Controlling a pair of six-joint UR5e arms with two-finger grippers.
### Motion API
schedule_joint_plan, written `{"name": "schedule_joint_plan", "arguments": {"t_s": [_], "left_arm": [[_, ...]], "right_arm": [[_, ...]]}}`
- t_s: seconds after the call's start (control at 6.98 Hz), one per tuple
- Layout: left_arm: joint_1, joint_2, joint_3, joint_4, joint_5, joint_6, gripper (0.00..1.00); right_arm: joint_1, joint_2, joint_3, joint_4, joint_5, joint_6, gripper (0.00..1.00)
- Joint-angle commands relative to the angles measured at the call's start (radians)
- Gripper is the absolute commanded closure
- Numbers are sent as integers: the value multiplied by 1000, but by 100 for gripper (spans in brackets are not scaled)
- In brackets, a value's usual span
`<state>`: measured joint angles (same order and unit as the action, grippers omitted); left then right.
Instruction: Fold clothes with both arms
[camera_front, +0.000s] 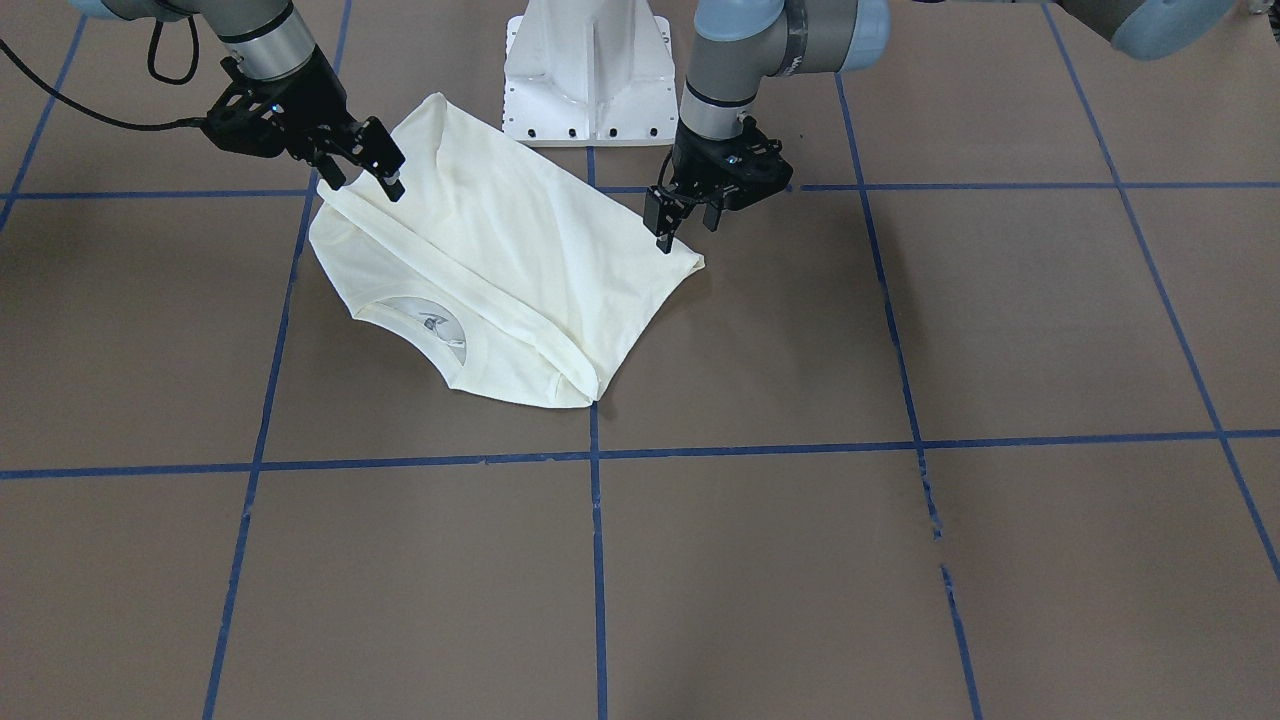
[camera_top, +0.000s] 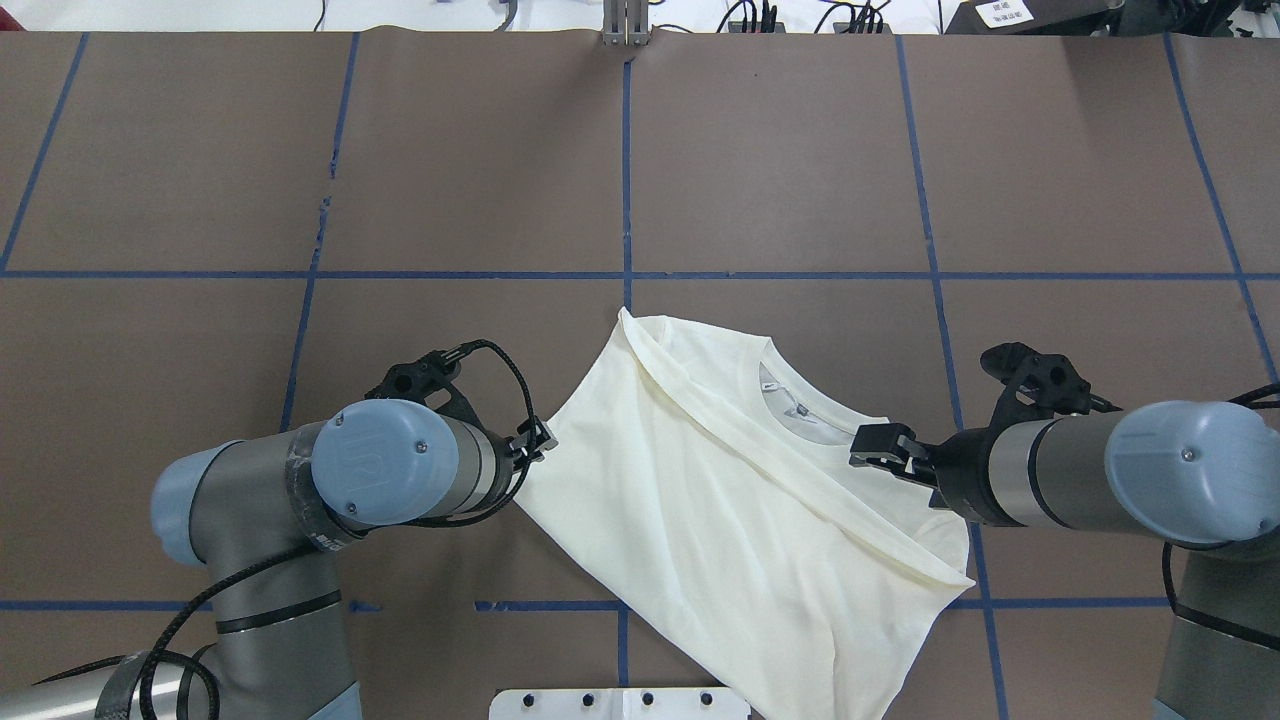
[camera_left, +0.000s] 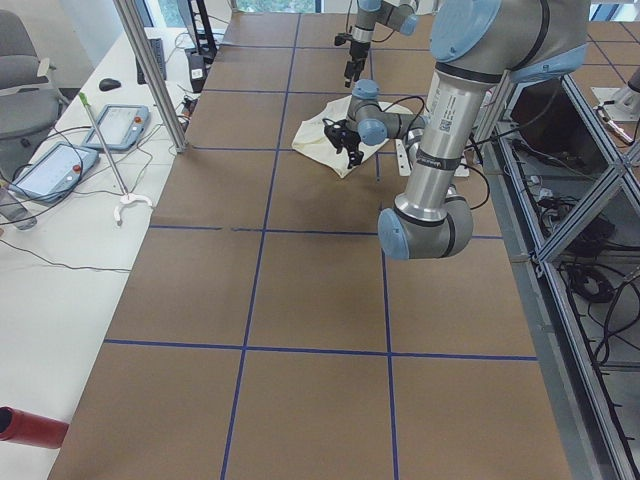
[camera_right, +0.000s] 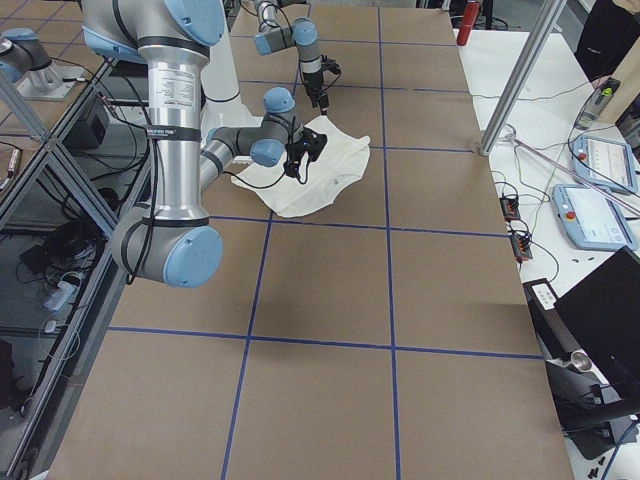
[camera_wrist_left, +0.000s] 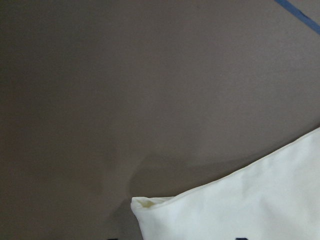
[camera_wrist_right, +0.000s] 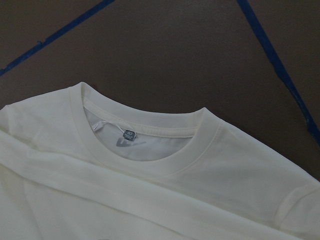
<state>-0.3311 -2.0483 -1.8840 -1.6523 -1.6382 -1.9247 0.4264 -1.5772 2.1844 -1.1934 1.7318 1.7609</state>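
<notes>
The cream long-sleeved T-shirt (camera_top: 740, 500) lies folded and slanted on the brown table, close to the robot base. Its ribbed collar (camera_wrist_right: 145, 145) faces away from the robot, and a sleeve lies folded across the body. The cat print and lettering are hidden. My left gripper (camera_front: 685, 228) hangs open just over the shirt's left corner (camera_wrist_left: 150, 205) and holds nothing. It is mostly hidden under its wrist in the overhead view (camera_top: 535, 440). My right gripper (camera_front: 365, 180) is open over the shirt's right shoulder edge, near the collar, and empty; it also shows in the overhead view (camera_top: 885, 447).
The white pedestal base (camera_front: 590, 70) stands right behind the shirt. Blue tape lines (camera_top: 627, 275) divide the table into squares. A metal post (camera_left: 150, 75) and teach pendants (camera_left: 55, 170) stand on the side bench beyond the table's far edge.
</notes>
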Motion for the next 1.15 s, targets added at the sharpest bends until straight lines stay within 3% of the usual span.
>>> {"name": "schedule_joint_plan", "arguments": {"t_s": [0.0, 0.43, 0.57, 0.72, 1.0], "left_arm": [[6, -9, 45, 3, 24, 9, 22], [6, -12, 82, 0, 26, 9, 48], [6, -10, 85, 2, 26, 9, 70], [6, -10, 89, 3, 29, 9, 100], [-5, -10, 86, 6, 29, 16, 100]], "right_arm": [[17, 31, -35, 0, 0, -17, 0], [18, 31, -35, 0, 2, -17, 0], [18, 31, -32, 0, 5, -17, 0], [18, 31, -34, 0, 3, -17, 0], [18, 32, -32, 0, 3, -17, 0]]}}
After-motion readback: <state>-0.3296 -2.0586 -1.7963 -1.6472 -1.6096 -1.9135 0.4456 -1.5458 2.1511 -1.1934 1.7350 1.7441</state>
